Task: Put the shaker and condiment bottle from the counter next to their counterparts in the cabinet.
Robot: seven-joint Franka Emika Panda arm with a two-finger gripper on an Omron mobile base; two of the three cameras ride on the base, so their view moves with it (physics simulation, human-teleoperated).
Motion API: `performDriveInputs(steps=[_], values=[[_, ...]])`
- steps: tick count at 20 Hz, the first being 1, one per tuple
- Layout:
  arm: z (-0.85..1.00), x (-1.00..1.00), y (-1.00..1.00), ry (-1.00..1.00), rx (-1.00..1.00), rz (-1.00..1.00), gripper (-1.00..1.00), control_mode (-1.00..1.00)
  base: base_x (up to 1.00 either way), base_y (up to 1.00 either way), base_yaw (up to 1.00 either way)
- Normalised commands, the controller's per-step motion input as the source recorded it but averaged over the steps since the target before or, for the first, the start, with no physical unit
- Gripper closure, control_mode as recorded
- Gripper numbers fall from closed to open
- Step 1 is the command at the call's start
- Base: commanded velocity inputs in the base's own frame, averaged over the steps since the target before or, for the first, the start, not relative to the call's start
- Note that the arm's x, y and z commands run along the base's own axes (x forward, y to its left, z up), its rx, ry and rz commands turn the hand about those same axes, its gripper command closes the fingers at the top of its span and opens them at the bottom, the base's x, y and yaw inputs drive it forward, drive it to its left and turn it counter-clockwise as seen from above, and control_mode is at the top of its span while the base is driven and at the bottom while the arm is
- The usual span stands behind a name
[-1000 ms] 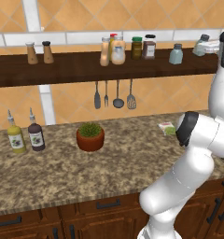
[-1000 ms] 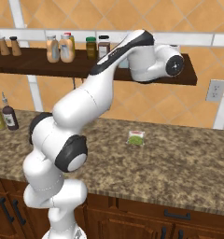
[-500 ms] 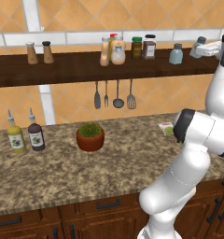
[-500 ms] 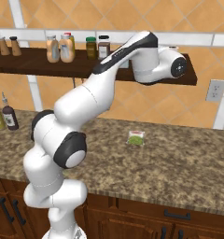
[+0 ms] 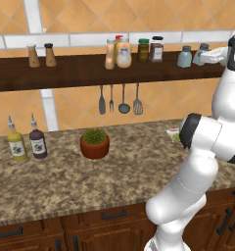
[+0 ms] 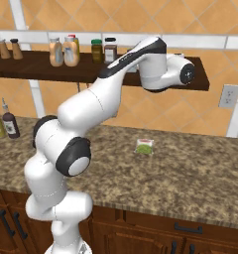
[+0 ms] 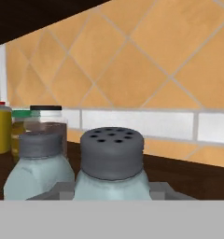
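Since the earlier frame the arm has shifted the hand slightly along the cabinet (image 5: pixel 80 72), the shaker going with it. The gripper (image 5: pixel 203 55) is clenched on the shaker (image 7: pixel 111 165), which sits upright between the jaws, just beside its look-alike shaker (image 7: pixel 37 168) on the board. The condiment bottle (image 5: pixel 110 54) stands farther left.

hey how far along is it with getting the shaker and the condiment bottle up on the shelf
The slim condiment bottle already stands on the shelf beside the wider peach bottle. In hand: the gripper holds the shaker beside its look-alike shaker. Left: let go and draw back.
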Motion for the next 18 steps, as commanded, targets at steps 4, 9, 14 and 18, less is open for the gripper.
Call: performDriveInputs(steps=[4, 9, 14, 18], values=[[-0.26, 0.22, 0.06, 0.02, 0.0, 0.05, 1.0, -1.0, 0.0, 0.0, 0.0], [-0.17, 0.25, 0.02, 0.01, 0.0, 0.05, 1.0, -1.0, 0.0, 0.0, 0.0], [-0.23, 0.19, 0.0, 0.0, 0.0, 0.05, 1.0, -1.0, 0.0, 0.0, 0.0], [-0.17, 0.09, 0.0, 0.0, 0.0, 0.05, -1.0, -1.0, 0.0, 0.0, 0.0]])
